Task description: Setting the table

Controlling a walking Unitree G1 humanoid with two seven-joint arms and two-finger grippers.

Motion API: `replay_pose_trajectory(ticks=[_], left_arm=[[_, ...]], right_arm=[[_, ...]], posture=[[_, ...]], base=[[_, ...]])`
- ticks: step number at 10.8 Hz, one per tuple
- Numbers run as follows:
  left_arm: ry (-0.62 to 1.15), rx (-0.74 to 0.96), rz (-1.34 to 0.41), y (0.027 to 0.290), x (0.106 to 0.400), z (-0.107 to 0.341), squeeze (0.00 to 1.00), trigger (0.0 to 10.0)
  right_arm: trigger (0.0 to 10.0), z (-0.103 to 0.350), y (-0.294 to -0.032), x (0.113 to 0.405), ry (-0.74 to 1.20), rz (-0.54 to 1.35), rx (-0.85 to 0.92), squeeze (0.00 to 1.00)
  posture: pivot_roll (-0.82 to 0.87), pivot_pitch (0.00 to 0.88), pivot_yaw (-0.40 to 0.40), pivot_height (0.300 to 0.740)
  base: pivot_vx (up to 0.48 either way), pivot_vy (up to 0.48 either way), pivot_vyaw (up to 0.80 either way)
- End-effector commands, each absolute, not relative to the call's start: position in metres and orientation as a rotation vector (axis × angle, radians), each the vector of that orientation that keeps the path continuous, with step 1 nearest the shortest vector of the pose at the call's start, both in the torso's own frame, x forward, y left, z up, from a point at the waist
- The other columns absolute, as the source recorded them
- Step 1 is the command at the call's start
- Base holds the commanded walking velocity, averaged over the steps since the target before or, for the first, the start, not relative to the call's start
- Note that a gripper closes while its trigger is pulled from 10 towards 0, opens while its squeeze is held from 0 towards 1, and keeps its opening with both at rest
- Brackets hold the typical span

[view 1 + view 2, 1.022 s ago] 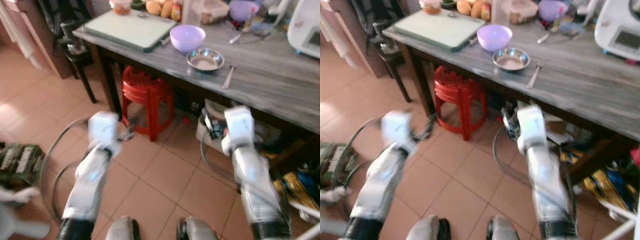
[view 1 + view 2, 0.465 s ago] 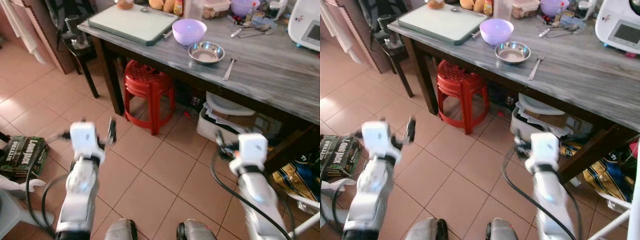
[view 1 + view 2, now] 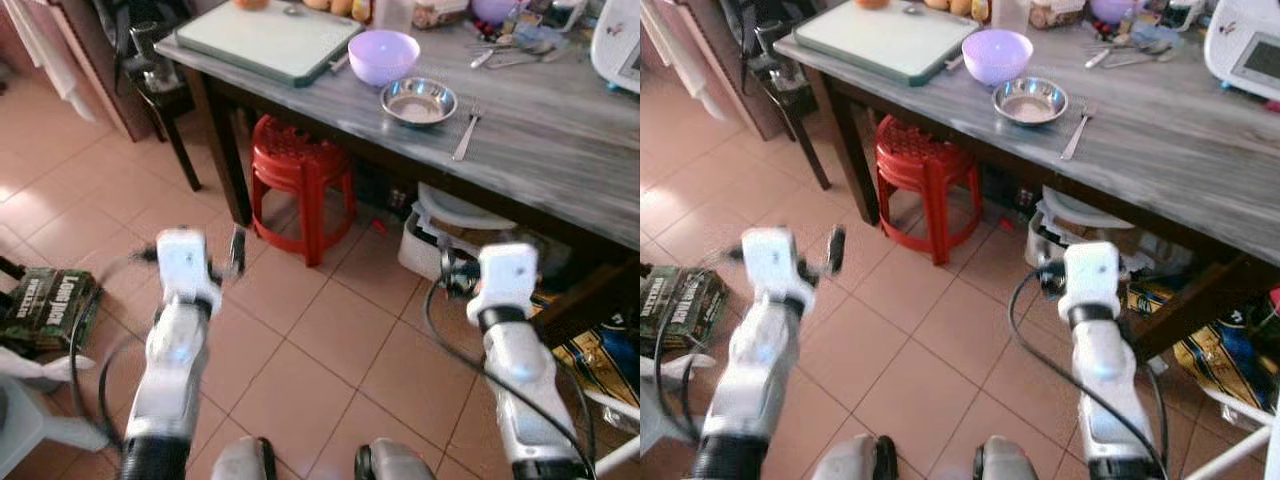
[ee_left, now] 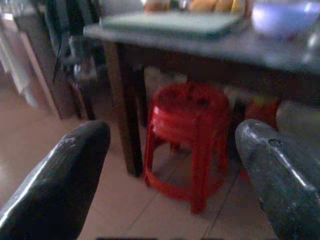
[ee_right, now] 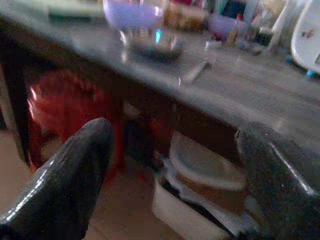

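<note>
A grey wooden table (image 3: 560,160) stands ahead of me. On it are a purple bowl (image 3: 383,56), a steel bowl (image 3: 419,101), a fork (image 3: 466,137) and a pale green cutting board (image 3: 272,38). Both arms are held at about table height, short of the table. My left gripper (image 4: 172,132) is open and holds nothing, facing a red stool (image 4: 187,135) under the table. My right gripper (image 5: 175,131) is also open and holds nothing, facing the table's front edge below the steel bowl (image 5: 155,46) and fork (image 5: 194,71).
A red plastic stool (image 3: 302,175) and a white tub (image 3: 455,235) sit under the table. A dark chair (image 3: 160,85) stands at the table's left end. A printed box (image 3: 50,305) lies on the floor at left. A white appliance (image 3: 620,45) stands at the table's far right.
Both arms have moved a little at about the same height and the view has shifted slightly. Both grippers stay open with nothing in them.
</note>
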State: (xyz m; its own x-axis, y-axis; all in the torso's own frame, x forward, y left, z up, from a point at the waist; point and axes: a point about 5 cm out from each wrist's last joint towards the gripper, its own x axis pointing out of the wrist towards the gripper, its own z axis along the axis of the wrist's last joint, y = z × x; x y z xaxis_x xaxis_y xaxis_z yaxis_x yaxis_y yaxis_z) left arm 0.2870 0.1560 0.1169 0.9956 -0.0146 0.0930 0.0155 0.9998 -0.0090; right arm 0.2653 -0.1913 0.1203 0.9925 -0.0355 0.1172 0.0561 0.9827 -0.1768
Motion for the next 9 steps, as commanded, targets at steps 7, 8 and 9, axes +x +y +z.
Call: replay_pose_trajectory(ticks=[7, 8, 9], left_arm=[[-0.083, 0.003, 0.034, 0.160, 0.244, 0.117, 0.00, 10.0], [-0.075, -0.002, 0.027, 0.160, 0.242, 0.117, 0.00, 10.0], [-0.069, 0.018, 0.017, 0.160, 0.241, 0.113, 0.00, 10.0]], right_arm=[[10.0, 0.125, -0.191, 0.239, -0.132, -0.063, -0.157, 0.00], [10.0, 0.125, -0.191, 0.238, -0.132, -0.044, -0.163, 0.00], [10.0, 0.125, -0.188, 0.242, -0.132, -0.017, -0.165, 0.00]], posture=[[-0.05, 0.154, 0.021, 0.740], [-0.05, 0.159, 0.007, 0.740], [-0.05, 0.168, -0.016, 0.740]], base=[[0.000, 0.000, -0.23], [0.000, 0.000, -0.80], [0.000, 0.000, -0.80]])
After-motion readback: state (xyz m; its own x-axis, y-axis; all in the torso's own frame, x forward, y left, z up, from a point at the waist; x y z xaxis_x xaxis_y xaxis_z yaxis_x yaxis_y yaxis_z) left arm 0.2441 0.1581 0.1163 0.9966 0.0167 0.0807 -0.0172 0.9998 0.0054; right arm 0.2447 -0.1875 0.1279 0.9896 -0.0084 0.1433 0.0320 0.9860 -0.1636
